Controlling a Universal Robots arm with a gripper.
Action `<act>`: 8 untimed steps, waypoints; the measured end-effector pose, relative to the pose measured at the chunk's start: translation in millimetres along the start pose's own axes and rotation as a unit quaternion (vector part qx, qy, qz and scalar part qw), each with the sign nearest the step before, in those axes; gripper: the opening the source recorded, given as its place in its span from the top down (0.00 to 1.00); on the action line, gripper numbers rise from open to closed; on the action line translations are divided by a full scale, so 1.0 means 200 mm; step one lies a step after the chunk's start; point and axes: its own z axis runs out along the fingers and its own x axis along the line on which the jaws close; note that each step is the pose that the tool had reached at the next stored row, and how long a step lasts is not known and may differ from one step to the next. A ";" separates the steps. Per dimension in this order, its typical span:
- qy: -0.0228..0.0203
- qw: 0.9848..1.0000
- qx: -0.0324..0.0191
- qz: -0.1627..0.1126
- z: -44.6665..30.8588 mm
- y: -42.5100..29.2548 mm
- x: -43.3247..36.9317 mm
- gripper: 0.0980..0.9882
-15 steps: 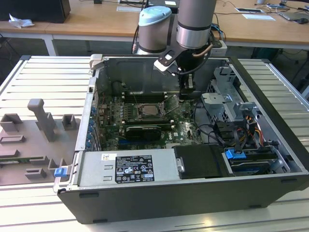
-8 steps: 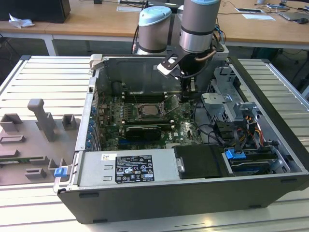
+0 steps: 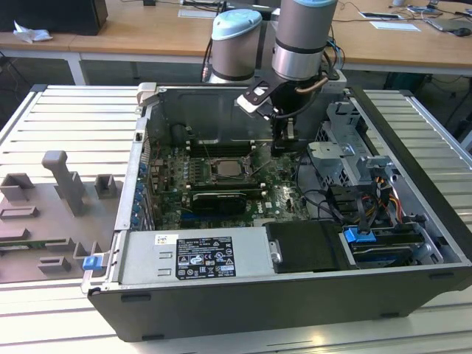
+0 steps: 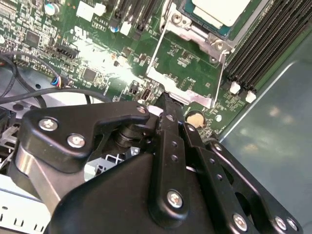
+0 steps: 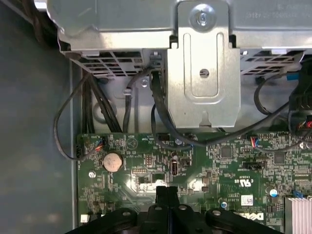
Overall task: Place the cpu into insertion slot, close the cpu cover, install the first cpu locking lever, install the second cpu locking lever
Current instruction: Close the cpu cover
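Observation:
The cpu (image 4: 219,9), a pale silver square, lies in the insertion slot (image 4: 189,28) on the green board; in the exterior view the slot (image 3: 228,169) is in the middle of the open case. The cpu cover (image 4: 181,91) is swung open, away from the slot, and green board shows through its cut-out. My gripper (image 4: 165,103) is shut, with its tips at the cover's free edge. In the first wrist view the gripper (image 5: 167,191) has its two fingers pressed together over the board. In the exterior view the gripper (image 3: 282,144) hangs to the right of the slot.
Black memory slots (image 4: 263,44) run beside the socket. A coin battery (image 5: 111,161) sits near the fingertips. A metal drive cage (image 5: 204,73) with cables stands just beyond the board's edge. A graphics card (image 3: 217,199) and power supply (image 3: 192,254) lie nearer the case front.

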 end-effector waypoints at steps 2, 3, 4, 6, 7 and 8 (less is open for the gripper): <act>0.000 1.000 0.000 0.000 0.000 -0.008 0.000 0.99; 0.000 1.000 0.000 0.000 0.000 -0.013 0.000 0.99; 0.000 1.000 0.000 0.000 0.000 -0.016 0.000 0.99; 0.000 1.000 0.000 0.000 0.000 -0.020 0.000 0.99; 0.000 1.000 0.000 0.000 0.000 -0.022 0.000 0.99; 0.000 1.000 0.000 0.000 0.000 -0.024 0.000 0.99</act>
